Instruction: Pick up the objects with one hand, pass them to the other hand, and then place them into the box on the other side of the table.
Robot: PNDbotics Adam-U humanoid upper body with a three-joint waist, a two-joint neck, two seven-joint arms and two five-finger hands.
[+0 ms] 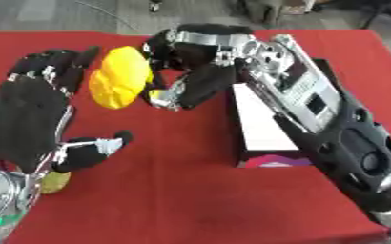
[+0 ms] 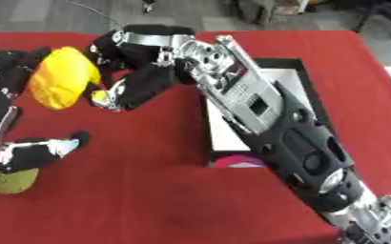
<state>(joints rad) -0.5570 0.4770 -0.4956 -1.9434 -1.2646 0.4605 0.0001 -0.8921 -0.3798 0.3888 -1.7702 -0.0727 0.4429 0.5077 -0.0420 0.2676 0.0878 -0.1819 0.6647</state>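
On the left side of the red table point(image 1: 190, 190), the left hand point(image 1: 32, 109) waits open beside the yellow thing point(image 1: 119, 76). Just right of it, the right hand point(image 1: 190, 71) curls round that yellow thing, so the pass looks half done. Farther right, the box point(image 1: 262, 128) has a pink mark on its near outer side, and the yellow thing must still go in.

One red-covered bench point(image 1: 190, 200), carrying one box point(image 1: 262, 128) with a white floor and dark walls toward the right edge, one pink design printed on the box's near outer face. One large yellow object point(image 1: 119, 76) near the far left corner, plus one smaller yellow-green object point(image 2: 14, 180) at the near left edge, partly hidden. Two robot hands counted: one left hand point(image 1: 32, 114), one right hand point(image 1: 190, 86).
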